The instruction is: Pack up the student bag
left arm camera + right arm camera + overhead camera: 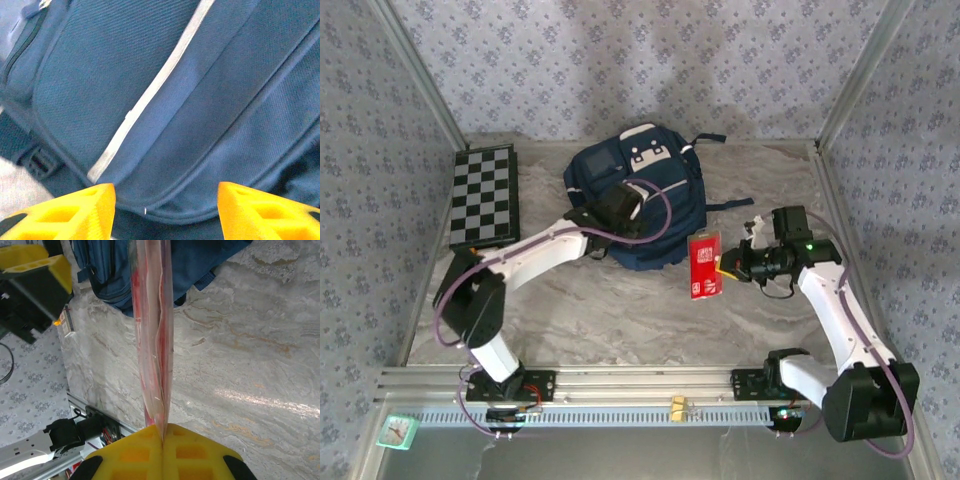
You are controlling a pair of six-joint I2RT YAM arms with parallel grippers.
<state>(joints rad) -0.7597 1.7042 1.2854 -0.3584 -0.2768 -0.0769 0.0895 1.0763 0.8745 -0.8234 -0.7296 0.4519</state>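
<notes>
- Top view: the student bag [655, 215] lies flat at the back middle of the marble table [620, 310], with a chessboard [485, 195] to its left. The left gripper [623, 200] sits over the bag's left half. The right gripper [728, 262] is just off the bag's right lower corner, clenched on the edge of a red packet [704, 265].
- Left wrist view: the yellow fingers [75, 212] stand apart, released, with nothing between them. Navy fabric and a white stripe lie close beyond them.
- Right wrist view: the fingers are pressed together on the packet's clear sleeve, which stands on edge. The bag lies past its far end.
</notes>
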